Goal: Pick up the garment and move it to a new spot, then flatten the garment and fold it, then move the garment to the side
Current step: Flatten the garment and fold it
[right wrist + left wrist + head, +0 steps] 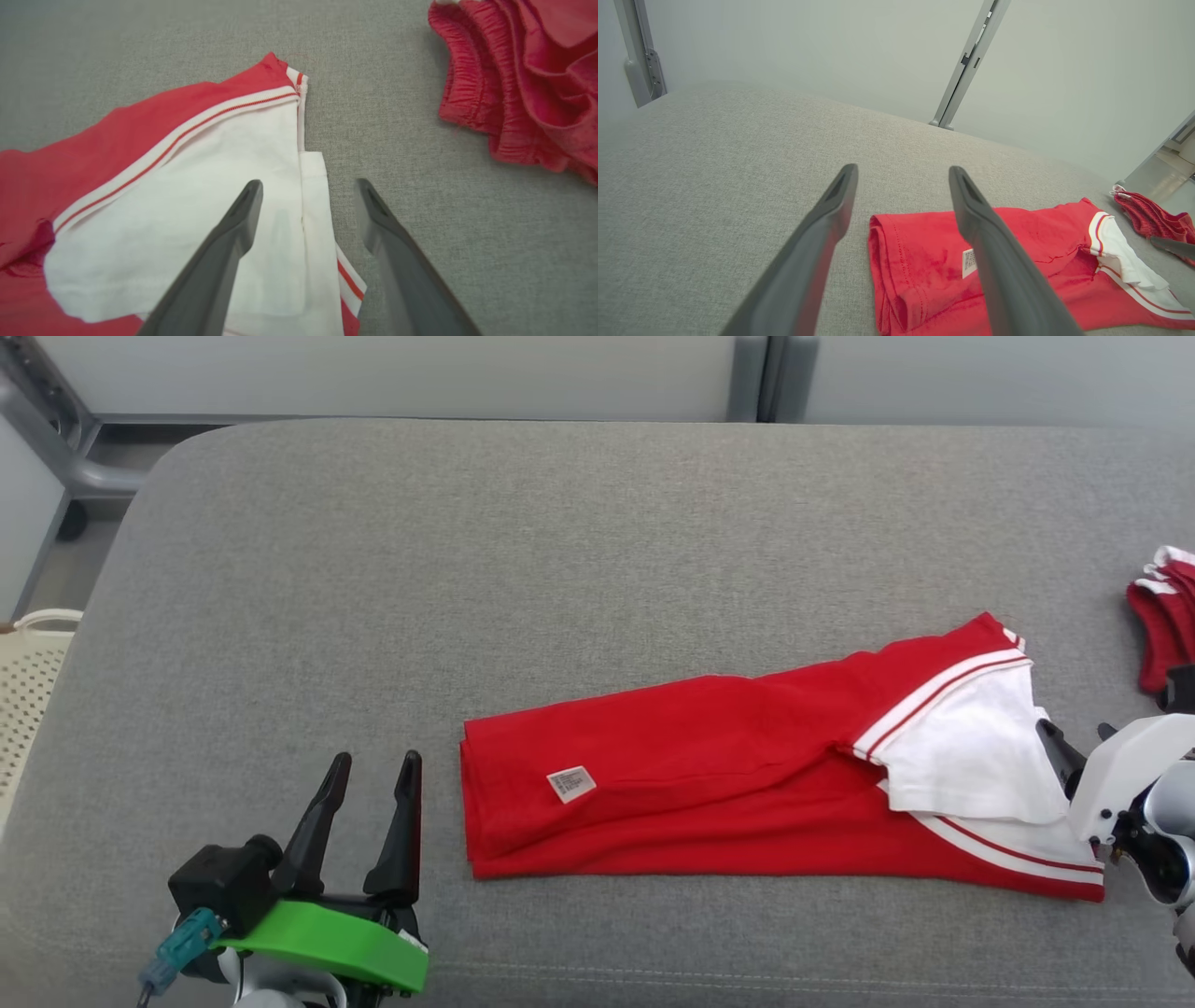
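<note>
Red cloth with white trim lay in a long folded band across the right half of the grey fabric surface [467, 569], towards its near edge: this was the garment [709, 775], running left to right. Its folded left end was plain red and carried 1 small white label [570, 784]. Its right end showed a white panel [971, 756] edged with red and white stripes. The left fingers [403, 821] stood just beside the garment's left end, apart from it and over bare grey fabric, spread wide and gripping nothing. In the left wrist view these 2 dark fingers [831, 214] pointed across the surface, with the garment [924, 261] lying past them and partly behind the right-hand one. The right fingers [1055, 747] were at the garment's right end, also released and wide apart. In the right wrist view 1 of those fingers [240, 219] was over the white panel [187, 210] and the other over bare surface, with the garment's edge between them. Whether they touched the cloth could not be told. A second, crumpled red garment [1162, 616] lay near the right edge of the surface, apart from the first. A pale perforated basket [33, 672] sat beyond the left side of the surface.
</note>
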Controlling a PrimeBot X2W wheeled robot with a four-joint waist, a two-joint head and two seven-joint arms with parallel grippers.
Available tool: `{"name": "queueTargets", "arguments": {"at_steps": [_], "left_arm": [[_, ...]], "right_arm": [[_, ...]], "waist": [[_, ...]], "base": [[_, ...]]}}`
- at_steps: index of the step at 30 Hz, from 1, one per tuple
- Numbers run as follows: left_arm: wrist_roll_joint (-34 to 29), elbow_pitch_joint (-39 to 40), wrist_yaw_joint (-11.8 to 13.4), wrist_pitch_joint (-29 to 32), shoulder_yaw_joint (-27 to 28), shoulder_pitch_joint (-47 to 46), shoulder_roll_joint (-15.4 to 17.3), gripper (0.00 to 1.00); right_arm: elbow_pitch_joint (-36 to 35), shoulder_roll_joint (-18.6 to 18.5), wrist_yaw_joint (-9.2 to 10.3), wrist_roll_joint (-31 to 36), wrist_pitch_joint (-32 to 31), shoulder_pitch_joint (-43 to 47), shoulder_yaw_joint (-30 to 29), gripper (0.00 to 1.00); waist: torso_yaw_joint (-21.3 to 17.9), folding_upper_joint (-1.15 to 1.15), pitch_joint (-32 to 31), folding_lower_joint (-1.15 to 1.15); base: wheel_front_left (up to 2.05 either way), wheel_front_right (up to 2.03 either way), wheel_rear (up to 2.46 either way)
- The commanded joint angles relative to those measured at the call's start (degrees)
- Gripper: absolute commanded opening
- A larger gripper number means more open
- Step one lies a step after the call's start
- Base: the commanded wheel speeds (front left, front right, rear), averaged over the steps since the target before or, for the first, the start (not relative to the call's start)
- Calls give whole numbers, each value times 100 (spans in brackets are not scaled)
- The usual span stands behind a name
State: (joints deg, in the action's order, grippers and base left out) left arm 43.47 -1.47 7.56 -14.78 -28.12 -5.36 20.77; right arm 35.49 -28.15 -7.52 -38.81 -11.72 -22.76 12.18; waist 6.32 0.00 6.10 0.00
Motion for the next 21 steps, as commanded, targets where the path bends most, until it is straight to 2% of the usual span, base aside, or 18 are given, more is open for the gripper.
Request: {"name": "queueTargets", "arguments": {"at_steps": [1, 4, 11, 20, 21], "left_arm": [[-20, 38, 4, -30, 0, 7, 25, 100], [-33, 63, -2, -18, -21, -28, 10, 100], [-23, 31, -28, -13, -44, -74, -41, 100], [-1, 18, -27, -22, -8, 23, -17, 100], [1, 21, -30, -23, -7, 31, -10, 100]], "right_arm": [[175, 14, 6, 92, -45, -123, -42, 100], [746, 163, 7, 136, -170, -367, -200, 100], [1517, 329, 7, 132, -313, -683, -356, 100], [1593, 567, 2, -93, -638, -611, 85, 100], [1586, 567, 2, -91, -629, -606, 139, 69]], "waist": [[219, 0, 124, 0], [403, 0, 217, 0], [611, 0, 278, 0], [663, 0, 247, 0], [658, 0, 246, 0]], "base": [[0, 0, 0], [0, 0, 0], [0, 0, 0], [0, 0, 0], [0, 0, 0]]}}
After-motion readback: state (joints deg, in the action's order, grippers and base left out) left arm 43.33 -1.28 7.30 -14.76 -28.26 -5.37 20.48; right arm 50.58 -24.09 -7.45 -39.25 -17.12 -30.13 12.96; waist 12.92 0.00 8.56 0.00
